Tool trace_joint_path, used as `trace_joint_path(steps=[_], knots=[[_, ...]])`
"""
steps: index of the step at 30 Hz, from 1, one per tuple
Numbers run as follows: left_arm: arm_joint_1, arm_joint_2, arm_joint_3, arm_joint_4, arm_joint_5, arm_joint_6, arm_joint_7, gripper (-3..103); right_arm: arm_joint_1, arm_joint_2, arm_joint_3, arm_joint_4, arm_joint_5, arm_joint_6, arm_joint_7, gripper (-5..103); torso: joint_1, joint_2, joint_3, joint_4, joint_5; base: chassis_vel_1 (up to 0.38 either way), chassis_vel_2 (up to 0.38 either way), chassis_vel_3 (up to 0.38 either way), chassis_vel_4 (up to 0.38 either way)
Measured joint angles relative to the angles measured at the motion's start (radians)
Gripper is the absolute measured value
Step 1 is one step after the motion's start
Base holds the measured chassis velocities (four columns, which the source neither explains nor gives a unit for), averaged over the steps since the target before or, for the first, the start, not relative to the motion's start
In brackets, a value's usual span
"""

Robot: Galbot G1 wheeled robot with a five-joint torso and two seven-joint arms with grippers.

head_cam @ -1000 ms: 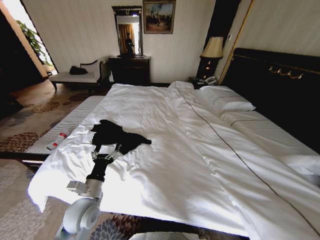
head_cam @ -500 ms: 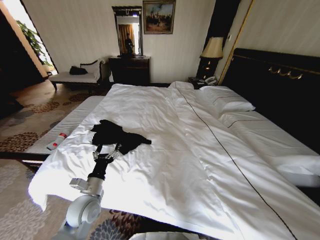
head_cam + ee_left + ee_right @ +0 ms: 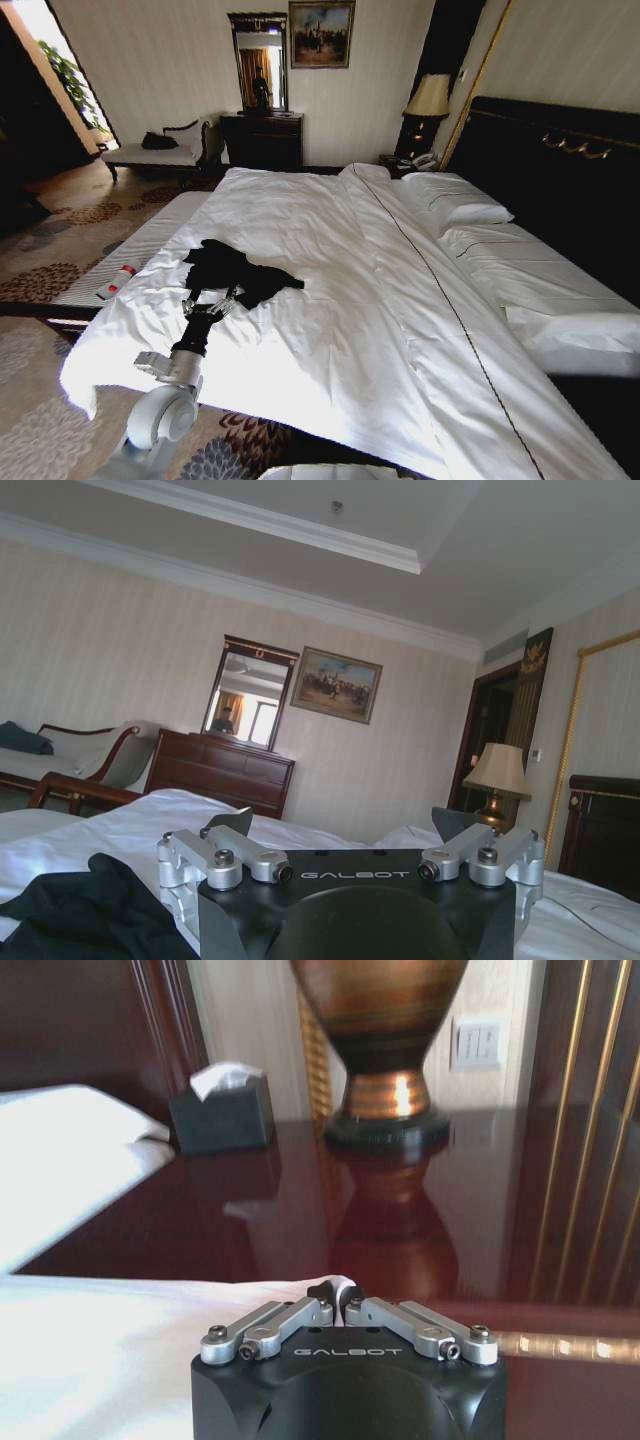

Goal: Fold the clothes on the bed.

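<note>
The clothes [image 3: 235, 268], a crumpled black T-shirt, lie on the near left part of the bed [image 3: 340, 300], on the white duvet. My left gripper [image 3: 212, 298] is open, low over the duvet at the shirt's near edge, its fingers pointing at the fabric. In the left wrist view the left gripper [image 3: 340, 825] stands wide open with nothing between its fingers, and the black clothes [image 3: 85, 910] lie just beside it. My right gripper [image 3: 340, 1298] is shut, its tips meeting at the edge of a white sheet [image 3: 90, 1360] beside a dark wooden bedside table [image 3: 300, 1210].
A small white bottle with a red band [image 3: 113, 283] lies on the striped bench [image 3: 140, 245] left of the bed. Pillows [image 3: 455, 208] and the dark headboard [image 3: 560, 170] are at the right. A tissue box [image 3: 220, 1110] and lamp base [image 3: 385, 1040] stand on the bedside table.
The head view has shifted slightly. My left gripper has edged a little closer to the black shirt, still open. The shirt has not moved.
</note>
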Motion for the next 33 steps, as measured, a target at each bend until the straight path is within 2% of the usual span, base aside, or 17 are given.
trace_joint_path(steps=[3,6,9,10,12,14,15,16,17,22,25,27,28,29,30,32,33], knots=[[0.006,0.0,-0.005,-0.002,0.004,0.0,0.0,100,0.005,0.0,-0.03,0.0,-0.007,-0.024,0.011,-2,0.0,0.0,0.0,0.0003,0.0001,0.0,0.0,0.0,0.0],[0.011,-0.004,-0.008,-0.012,0.021,0.006,-0.001,100,0.013,-0.001,-0.051,0.007,-0.023,-0.063,0.051,13,0.0,0.0,0.0,0.0003,0.0003,0.0,0.0,0.0,0.0],[0.012,-0.008,-0.01,-0.018,0.03,0.012,-0.003,100,0.001,-0.001,-0.06,0.038,-0.027,-0.073,0.07,18,0.0,0.0,0.0,0.001,0.0004,0.0,0.0,0.0,0.0],[0.013,-0.011,-0.015,-0.022,0.038,0.017,-0.006,100,-0.033,-0.002,-0.076,0.106,-0.025,-0.077,0.075,28,0.0,0.0,0.0,0.0013,0.0006,0.0,0.0,0.0,0.0],[0.013,-0.013,-0.017,-0.023,0.043,0.02,-0.007,100,-0.054,-0.002,-0.079,0.157,-0.022,-0.077,0.076,28,0.0,0.0,0.0,0.0013,0.0004,0.0,0.0,0.0,0.0],[0.016,-0.02,-0.02,-0.025,0.055,0.024,-0.01,100,-0.068,-0.003,-0.061,0.243,-0.018,-0.072,0.077,40,0.0,0.0,0.0,0.0016,0.0002,0.0,0.0,0.0,0.0],[0.018,-0.023,-0.021,-0.026,0.061,0.026,-0.012,100,-0.067,-0.003,-0.044,0.282,-0.015,-0.072,0.076,40,0.0,0.0,0.0,0.0018,0.0001,0.0,0.0,0.0,0.0],[0.022,-0.033,-0.021,-0.031,0.072,0.03,-0.014,100,-0.056,-0.003,-0.012,0.335,-0.008,-0.078,0.065,50,0.0,0.0,0.0,0.002,-0.0001,0.0,0.0,0.0,0.0],[0.022,-0.033,-0.021,-0.031,0.072,0.03,-0.014,100,-0.056,-0.003,-0.012,0.335,-0.008,-0.078,0.065,50,0.0,0.0,0.0,0.002,-0.0001,0.0,0.0,0.0,0.0],[0.034,-0.062,-0.023,-0.052,0.104,0.046,-0.022,100,0.005,-0.037,0.029,0.392,-0.013,-0.095,-0.008,66,0.0,0.0,0.0,0.0016,0.0006,0.0,0.0,0.0,0.0],[0.044,-0.076,-0.036,-0.065,0.118,0.057,-0.028,100,0.043,-0.091,0.022,0.394,-0.012,-0.083,-0.098,78,0.0,0.0,0.0,0.0021,0.0006,0.0,0.0,0.0,0.0],[0.058,-0.088,-0.052,-0.083,0.12,0.075,-0.037,100,0.071,-0.135,-0.009,0.377,-0.007,-0.051,-0.225,88,0.0,0.0,0.0,0.0016,0.0007,0.0,0.0,0.0,0.0],[0.058,-0.088,-0.052,-0.083,0.12,0.075,-0.037,100,0.071,-0.135,-0.009,0.377,-0.007,-0.051,-0.225,88,0.0,0.0,0.0,0.0016,0.0007,0.0,0.0,0.0,0.0],[0.069,-0.098,-0.062,-0.096,0.117,0.088,-0.042,100,0.088,-0.162,-0.038,0.356,-0.021,-0.02,-0.314,93,0.0,0.0,0.0,0.0017,0.0006,0.0,0.0,0.0,0.0],[0.074,-0.103,-0.066,-0.101,0.116,0.093,-0.045,100,0.093,-0.169,-0.047,0.348,-0.028,-0.01,-0.341,93,0.0,0.0,0.0,0.0019,0.0007,0.0,0.0,0.0,0.0],[0.108,-0.139,-0.094,-0.118,0.126,0.111,-0.053,100,0.144,-0.214,-0.127,0.271,-0.165,0.059,-0.533,100,0.0,0.0,0.0,0.0016,0.0009,0.0,0.0,0.0,0.0],[0.119,-0.153,-0.102,-0.118,0.139,0.111,-0.053,100,0.163,-0.227,-0.15,0.249,-0.211,0.071,-0.574,100,0.0,0.0,0.0,0.0017,0.0008,0.0,0.0,0.0,0.0]])
